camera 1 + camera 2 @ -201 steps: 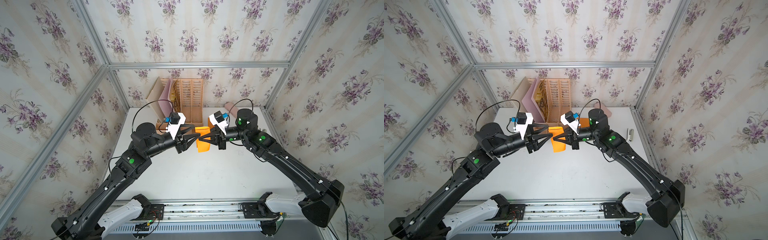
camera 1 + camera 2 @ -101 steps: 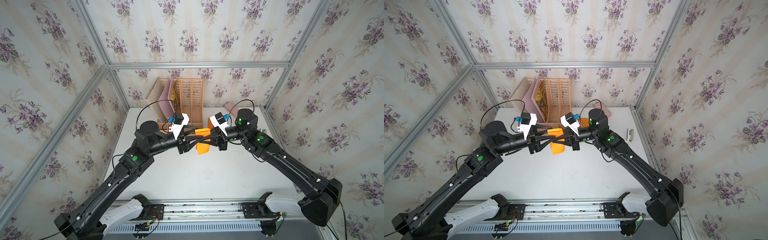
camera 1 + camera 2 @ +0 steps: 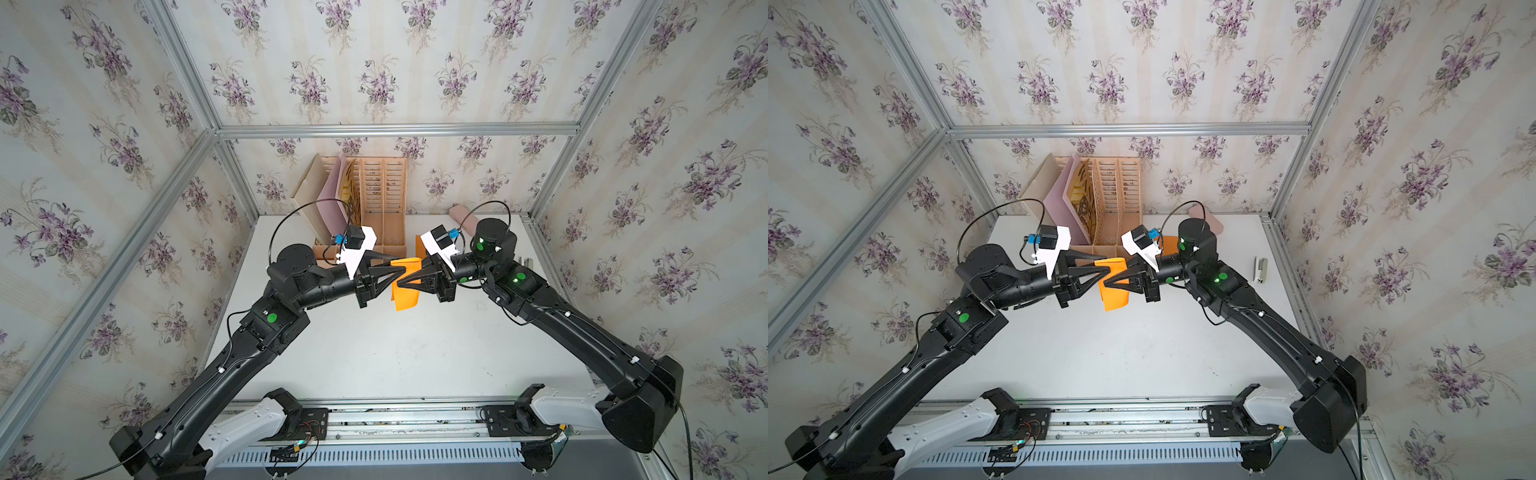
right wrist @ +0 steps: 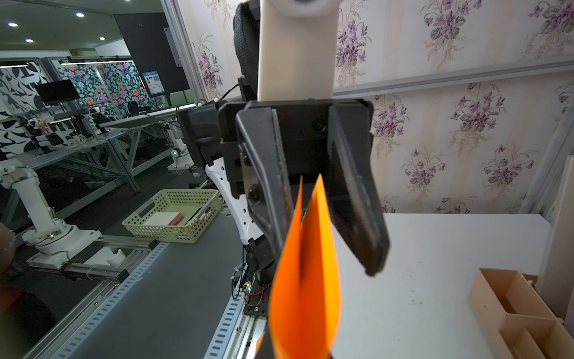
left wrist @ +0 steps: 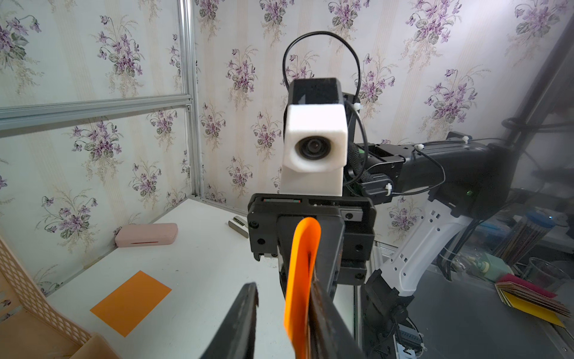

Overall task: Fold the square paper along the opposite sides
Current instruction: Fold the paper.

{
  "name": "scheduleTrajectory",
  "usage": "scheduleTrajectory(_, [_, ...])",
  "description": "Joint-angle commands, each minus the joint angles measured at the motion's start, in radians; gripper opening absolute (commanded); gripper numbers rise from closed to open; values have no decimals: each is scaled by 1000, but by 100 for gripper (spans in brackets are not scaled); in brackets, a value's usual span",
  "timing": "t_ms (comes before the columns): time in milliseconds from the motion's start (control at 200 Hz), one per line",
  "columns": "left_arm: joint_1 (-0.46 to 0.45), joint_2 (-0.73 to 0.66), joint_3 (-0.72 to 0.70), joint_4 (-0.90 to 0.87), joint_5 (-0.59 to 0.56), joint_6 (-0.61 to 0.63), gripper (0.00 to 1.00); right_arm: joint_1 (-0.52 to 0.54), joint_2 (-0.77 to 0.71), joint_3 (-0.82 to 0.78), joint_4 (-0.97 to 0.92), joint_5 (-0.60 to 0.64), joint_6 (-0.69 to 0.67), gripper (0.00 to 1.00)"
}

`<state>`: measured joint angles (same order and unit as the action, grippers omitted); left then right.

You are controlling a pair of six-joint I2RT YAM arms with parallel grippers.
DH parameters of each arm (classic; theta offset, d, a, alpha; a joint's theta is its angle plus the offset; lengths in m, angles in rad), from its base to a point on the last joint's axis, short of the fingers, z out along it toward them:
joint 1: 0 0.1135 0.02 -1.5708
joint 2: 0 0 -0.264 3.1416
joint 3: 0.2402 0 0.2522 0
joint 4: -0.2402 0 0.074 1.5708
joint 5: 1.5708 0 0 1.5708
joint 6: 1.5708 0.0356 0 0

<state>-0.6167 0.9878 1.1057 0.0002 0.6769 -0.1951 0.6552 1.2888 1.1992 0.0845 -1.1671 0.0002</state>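
Over the desk, the right gripper clamps the curled orange paper while the left gripper straddles it, jaws apart.

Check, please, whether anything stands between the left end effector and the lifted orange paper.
Nothing visible does. The orange paper, pinched by the right end effector above the table, hangs between the open jaws of the left end effector.
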Motion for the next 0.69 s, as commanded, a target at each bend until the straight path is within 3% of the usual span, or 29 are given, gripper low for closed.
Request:
scheduleTrajectory(0, [1, -1, -2, 50, 16, -9, 28, 1, 0, 2, 22, -13, 6, 0])
scheduleTrajectory(335, [0, -12, -7, 50, 22, -4, 0, 1, -3, 2, 27, -6, 12, 0])
scheduleTrajectory(475, [0, -14, -6, 46, 35, -4, 0, 1, -3, 5, 31, 6, 21, 0])
scheduleTrajectory(689, [0, -15, -2, 35, 59, -2, 0, 1, -18, 24, -12, 43, -10, 32])
